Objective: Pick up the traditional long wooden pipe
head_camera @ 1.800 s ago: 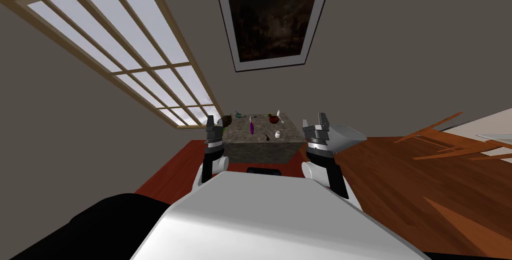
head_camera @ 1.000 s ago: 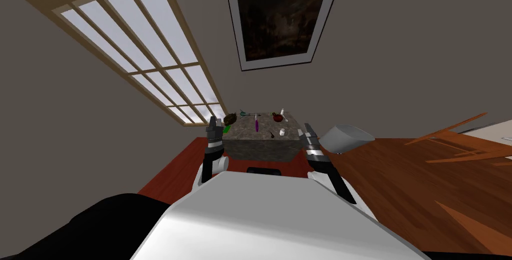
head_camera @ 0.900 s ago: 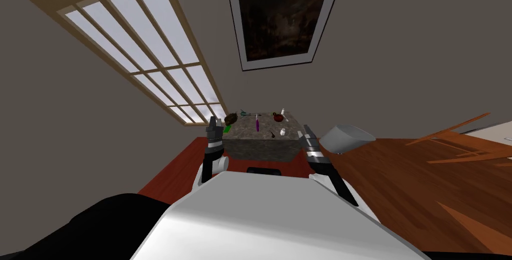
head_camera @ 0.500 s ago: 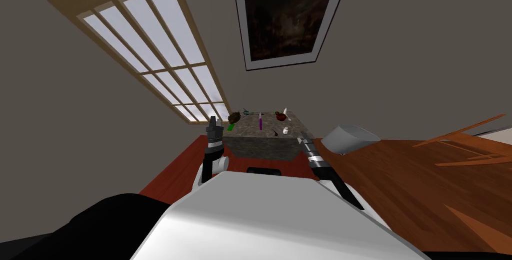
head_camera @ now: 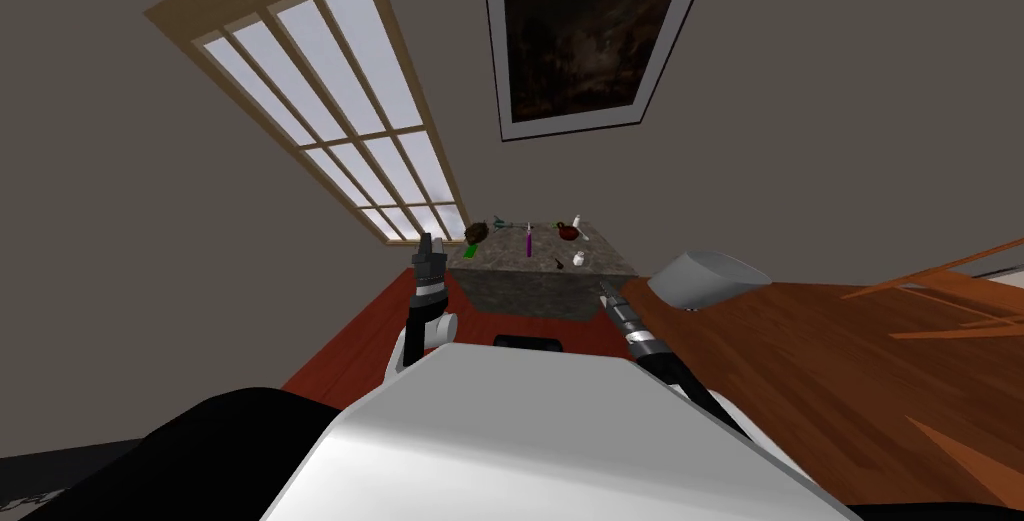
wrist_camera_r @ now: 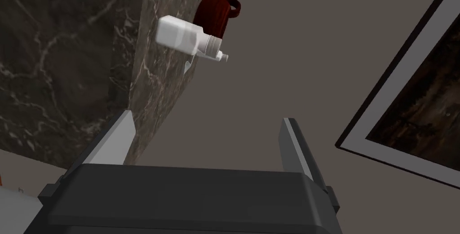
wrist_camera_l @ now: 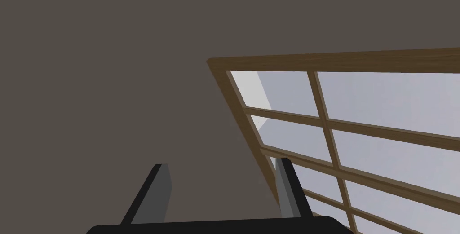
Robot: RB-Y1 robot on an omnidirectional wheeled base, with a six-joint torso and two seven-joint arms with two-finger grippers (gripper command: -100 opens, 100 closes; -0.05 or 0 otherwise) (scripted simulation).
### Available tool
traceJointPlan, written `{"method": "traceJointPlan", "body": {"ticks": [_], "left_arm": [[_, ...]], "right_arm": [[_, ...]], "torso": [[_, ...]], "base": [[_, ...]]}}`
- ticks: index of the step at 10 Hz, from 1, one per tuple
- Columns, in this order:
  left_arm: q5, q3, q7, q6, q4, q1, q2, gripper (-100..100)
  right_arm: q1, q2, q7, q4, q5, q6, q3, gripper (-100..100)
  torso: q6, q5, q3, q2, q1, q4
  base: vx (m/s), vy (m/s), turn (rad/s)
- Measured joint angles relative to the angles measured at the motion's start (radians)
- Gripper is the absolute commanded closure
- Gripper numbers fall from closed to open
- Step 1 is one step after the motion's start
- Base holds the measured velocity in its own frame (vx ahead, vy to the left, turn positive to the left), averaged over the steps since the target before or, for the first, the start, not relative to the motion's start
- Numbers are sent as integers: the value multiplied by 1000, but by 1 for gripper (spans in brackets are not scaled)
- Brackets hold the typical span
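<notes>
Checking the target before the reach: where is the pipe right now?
In the head view the small dark pipe sits on the marbled table, near its front edge, just left of the white bottle and right of the purple stick.

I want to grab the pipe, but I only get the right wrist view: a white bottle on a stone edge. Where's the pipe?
Observer: In the head view, the pipe is a small dark thing lying on the marble table, just left of the white bottle.
Operator: Is my gripper close?
Observer: The right gripper sits at the table's near right corner, short of the pipe.
Operator: And my other arm?
Observer: The left gripper is raised by the table's left side, open and empty.
</notes>
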Motion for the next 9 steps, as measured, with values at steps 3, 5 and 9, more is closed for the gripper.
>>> {"method": "traceJointPlan", "body": {"ticks": [3, 5, 9], "left_arm": [[0, 0, 0, 0, 0, 0, 0, 0], [0, 0, 0, 0, 0, 0, 0, 0], [0, 0, 0, 0, 0, 0, 0, 0]], "right_arm": [[38, -84, 11, 55, -23, 35, 12, -100], [79, -152, 22, 102, -41, 54, 23, -100], [128, -268, 41, 156, -57, 110, 34, -100]], "torso": [[0, 0, 0, -1, 0, 0], [0, 1, 0, 0, 3, 0], [0, 1, -1, -3, 3, 0]], "base": [[-45, 88, 60], [-45, 109, 61], [-15, 102, 97]]}}
